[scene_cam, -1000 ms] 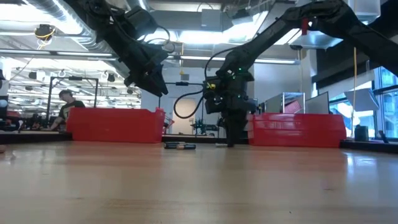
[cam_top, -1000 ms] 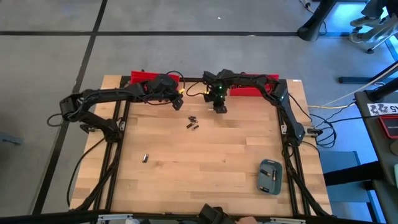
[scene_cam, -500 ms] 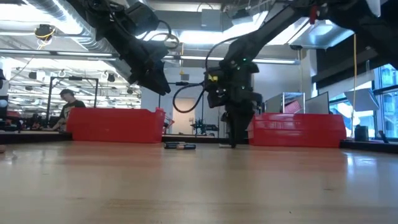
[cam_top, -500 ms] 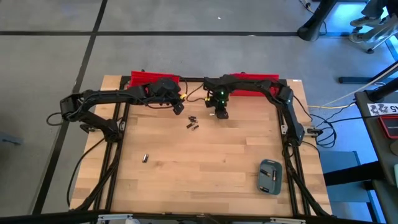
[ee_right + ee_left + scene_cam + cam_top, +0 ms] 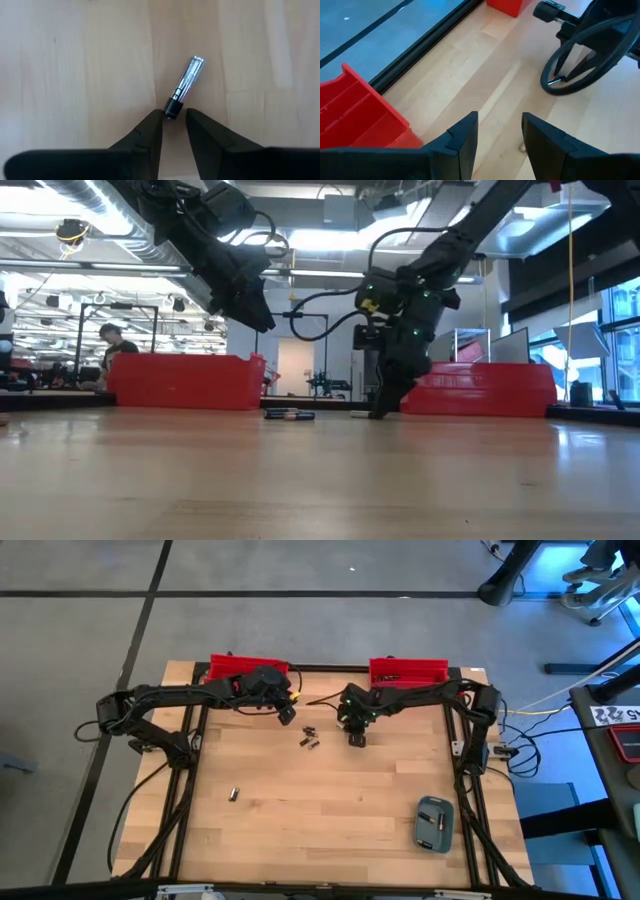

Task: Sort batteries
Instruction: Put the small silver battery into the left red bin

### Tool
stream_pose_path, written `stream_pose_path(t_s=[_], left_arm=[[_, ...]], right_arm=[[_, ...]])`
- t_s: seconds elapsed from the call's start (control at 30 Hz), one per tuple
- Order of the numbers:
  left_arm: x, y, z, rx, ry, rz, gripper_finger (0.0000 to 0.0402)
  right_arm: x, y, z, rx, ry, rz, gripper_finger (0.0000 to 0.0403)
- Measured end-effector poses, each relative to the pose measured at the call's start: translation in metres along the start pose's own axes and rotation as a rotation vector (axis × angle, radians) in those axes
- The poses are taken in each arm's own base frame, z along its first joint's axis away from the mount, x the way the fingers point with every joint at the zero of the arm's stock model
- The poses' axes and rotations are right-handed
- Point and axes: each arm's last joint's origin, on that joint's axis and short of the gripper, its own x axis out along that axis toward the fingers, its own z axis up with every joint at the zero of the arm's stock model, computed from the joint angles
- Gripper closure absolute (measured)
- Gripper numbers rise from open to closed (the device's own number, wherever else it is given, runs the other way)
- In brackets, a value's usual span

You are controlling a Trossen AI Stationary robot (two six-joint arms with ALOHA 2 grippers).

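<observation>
The right wrist view shows what the other views hide: one battery (image 5: 184, 86) lies on the wooden table (image 5: 75, 75), and its dark end sits between the tips of the right gripper (image 5: 173, 118). The fingers (image 5: 150, 131) are a little apart, and I cannot tell if they pinch it. From above, the right gripper (image 5: 355, 738) covers that battery.

The high view shows a small clump of batteries (image 5: 309, 738) just left of the right gripper; I cannot count them. One more battery (image 5: 232, 794) lies alone, well apart from the clump, toward the near edge. The left gripper (image 5: 287, 715) hangs near the clump with nothing in it. In its wrist view the fingers (image 5: 464, 136) stand apart.

There are two red bins (image 5: 247, 668) (image 5: 408, 669) at the far edge, and one grey-blue case (image 5: 434, 823) by the near right corner.
</observation>
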Motion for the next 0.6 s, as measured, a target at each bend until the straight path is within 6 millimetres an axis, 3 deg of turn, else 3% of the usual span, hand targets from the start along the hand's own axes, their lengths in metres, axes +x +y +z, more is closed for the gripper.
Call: stream_pose_path(t_s=[0.23, 0.6], left_arm=[[0.0000, 0.0000, 0.0000, -0.001, 0.000, 0.000, 0.0259], [0.0001, 0.0000, 0.0002, 0.005, -0.002, 0.000, 0.0259]], right_arm=[[0.0074, 0.0019, -0.0068, 0.113, -0.052, -0.031, 0.0307], [0.0109, 0.0013, -0.0089, 0.155, -0.097, -0.057, 0.0306]])
